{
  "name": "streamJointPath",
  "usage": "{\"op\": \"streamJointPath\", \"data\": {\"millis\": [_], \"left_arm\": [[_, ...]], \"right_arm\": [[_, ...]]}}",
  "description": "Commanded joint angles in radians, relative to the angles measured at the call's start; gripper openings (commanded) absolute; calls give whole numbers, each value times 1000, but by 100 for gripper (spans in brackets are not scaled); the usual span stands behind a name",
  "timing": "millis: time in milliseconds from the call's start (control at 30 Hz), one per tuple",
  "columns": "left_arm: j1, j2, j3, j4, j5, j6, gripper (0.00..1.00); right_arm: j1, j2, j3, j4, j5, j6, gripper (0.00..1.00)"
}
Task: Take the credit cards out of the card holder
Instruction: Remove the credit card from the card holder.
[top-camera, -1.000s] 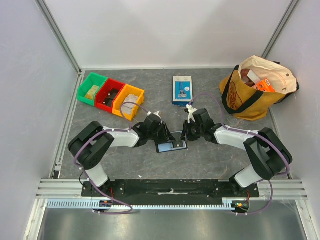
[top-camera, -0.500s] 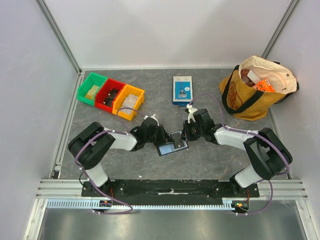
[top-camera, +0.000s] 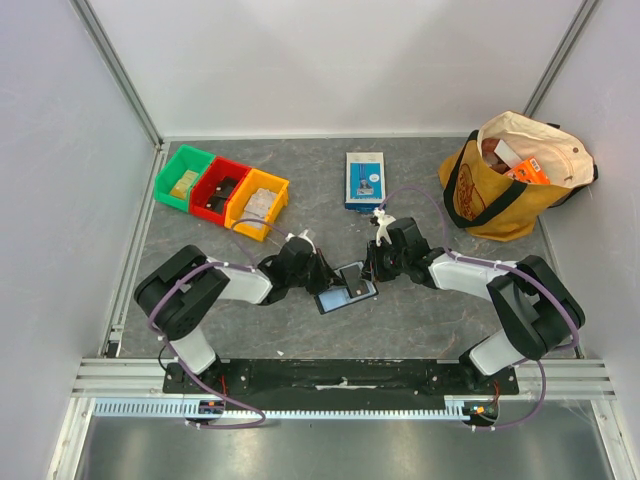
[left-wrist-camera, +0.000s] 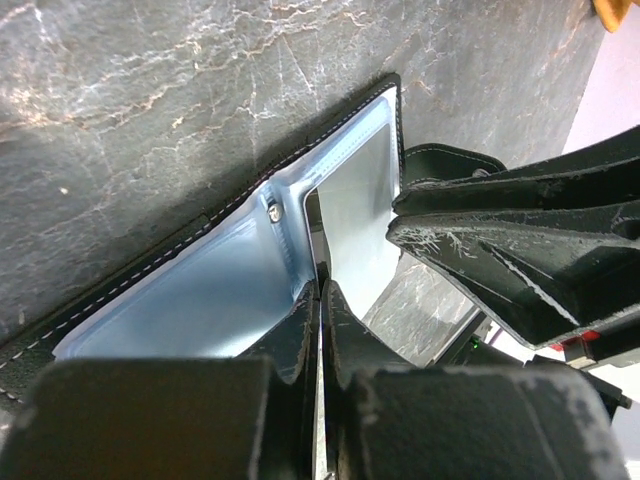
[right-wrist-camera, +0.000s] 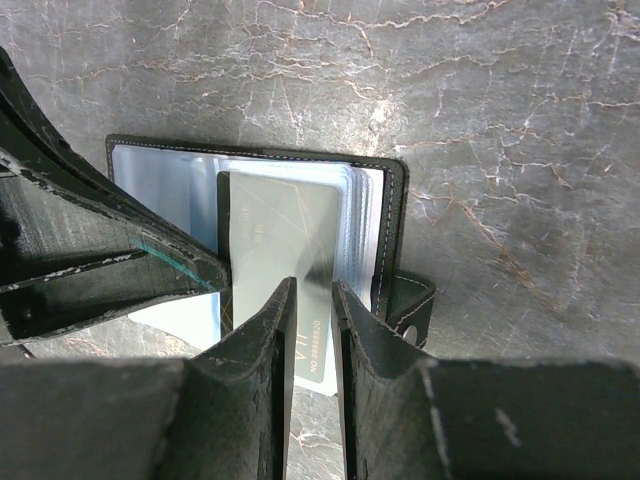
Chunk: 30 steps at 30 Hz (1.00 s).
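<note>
Extracting card: we are clamping left gripper (left-wrist-camera: 320, 300) shut on card holder (left-wrist-camera: 180, 290) pocket edge; right gripper (right-wrist-camera: 310, 300) straddling grey card (right-wrist-camera: 285, 225) at fingertips, grip unclear. Next: firm pinch, straight pull toward wrist.

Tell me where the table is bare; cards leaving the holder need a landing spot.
Bare: between the yellow bin and the blue-and-white box; between that box and the tote bag; the strip between the card holder and the black base plate. Crowded: the middle, where left gripper and right gripper meet.
</note>
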Motion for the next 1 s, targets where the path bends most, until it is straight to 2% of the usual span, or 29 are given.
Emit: {"op": "streamJointPath", "data": {"millis": [0, 433, 733, 967], "left_arm": [[-4, -64, -12, 106, 26, -43, 2], [-4, -128, -75, 15, 11, -55, 2], [-4, -91, -50, 34, 2, -63, 26], [-4, -58, -36, 6, -15, -73, 29]], "right_arm": [[10, 5, -27, -12, -12, 19, 27], [10, 32, -33, 2, 2, 27, 26], [10, 37, -42, 16, -19, 25, 26], [12, 36, -47, 22, -24, 30, 26]]}}
